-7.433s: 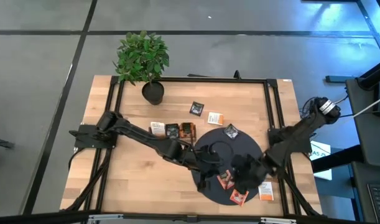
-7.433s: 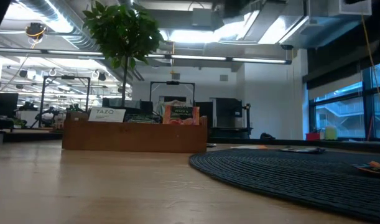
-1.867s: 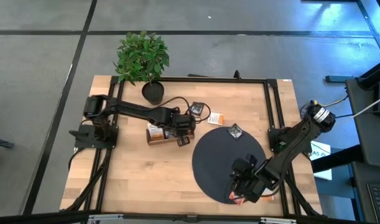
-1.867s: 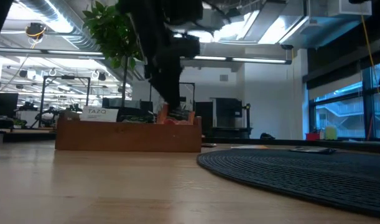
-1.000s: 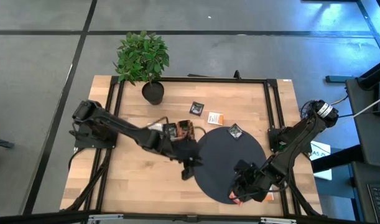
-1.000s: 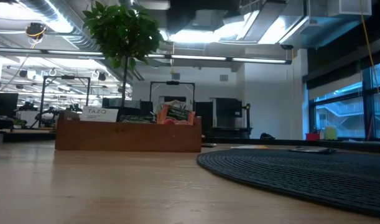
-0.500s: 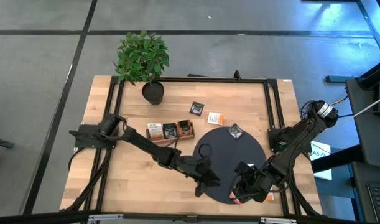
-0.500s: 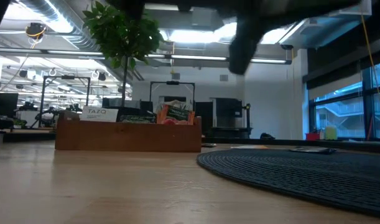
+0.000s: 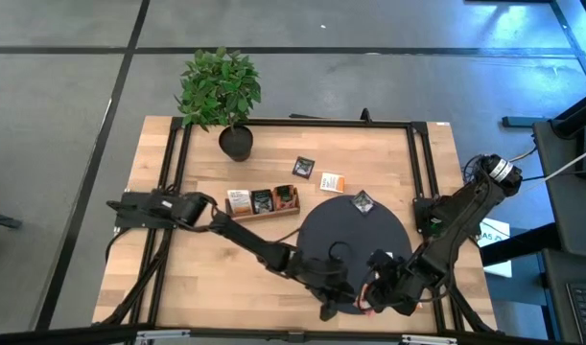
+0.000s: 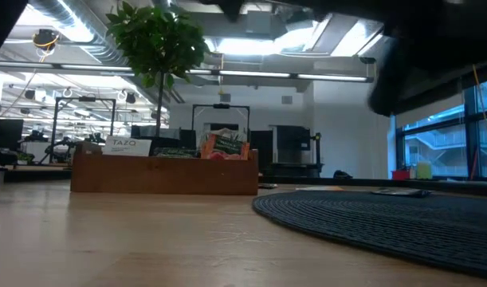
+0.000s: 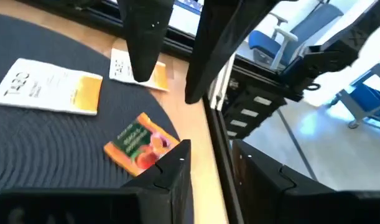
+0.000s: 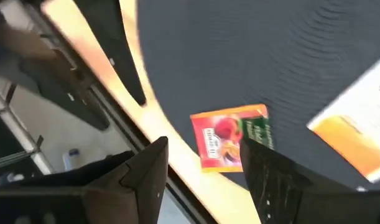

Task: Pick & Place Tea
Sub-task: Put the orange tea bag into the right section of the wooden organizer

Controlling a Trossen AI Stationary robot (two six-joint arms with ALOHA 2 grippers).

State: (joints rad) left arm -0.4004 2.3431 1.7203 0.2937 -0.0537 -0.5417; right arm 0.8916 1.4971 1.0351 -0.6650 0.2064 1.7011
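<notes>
Tea sachets lie flat at the near edge of the black round mat (image 9: 355, 230): a red-orange sachet (image 12: 230, 144) sits tilted on the mat's rim, a white sachet with orange print (image 11: 50, 87) flat just beside it, another white sachet (image 11: 140, 71) off the mat on the wood. More sachets stand upright in the wooden tray (image 9: 262, 202).

Right gripper (image 12: 202, 158) hovers over the red-orange sachet, fingers spread on either side, holding nothing. Left gripper (image 9: 329, 305) reaches across low to the mat's near edge; it is partly open.

The wooden tabletop (image 9: 206, 259) also carries a potted plant (image 9: 221, 91); an office room lies behind.
</notes>
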